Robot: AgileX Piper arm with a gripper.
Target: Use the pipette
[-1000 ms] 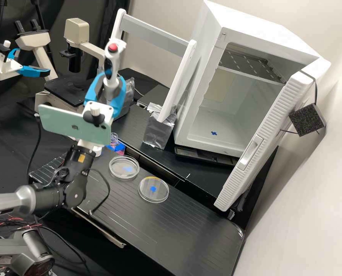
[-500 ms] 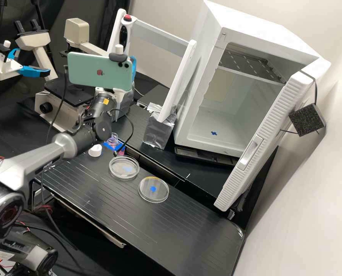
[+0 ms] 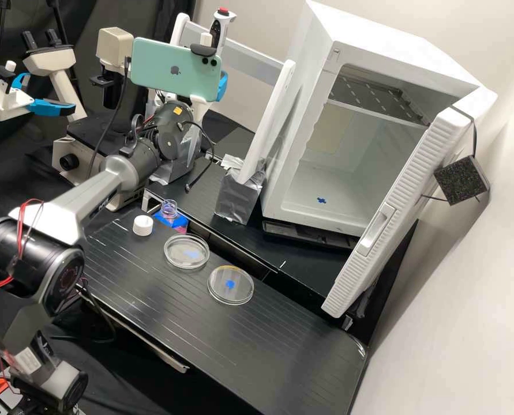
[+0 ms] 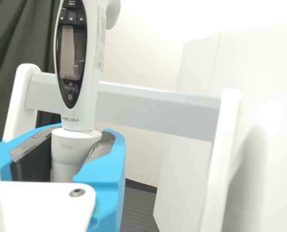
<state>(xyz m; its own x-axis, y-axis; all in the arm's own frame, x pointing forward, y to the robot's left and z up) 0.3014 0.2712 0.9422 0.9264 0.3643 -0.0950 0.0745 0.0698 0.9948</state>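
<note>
White plastic screw cap (image 3: 143, 225) and clear, uncapped bottle (image 3: 168, 208), side by side at bench left: leave both alone; the arm's loose black cable (image 3: 212, 151) hangs near, so give it clearance. White gripper with two blue fingers (image 4: 80, 140), pinching the white pipette with red button (image 3: 221, 29) at its collar, upright, before the white-posted rack with grey crossbar (image 3: 251, 60). If hanging it there is your step, as it appears, keep the squeeze firm, square the body to the bar, approach slowly at one height, and release only once the hook bears the weight; a tilt could let it slip. Differences from half a second ago: cap and bottle, unmoved; gripper and pipette, shifted right and up, farther out along the crossbar in the high view.
</note>
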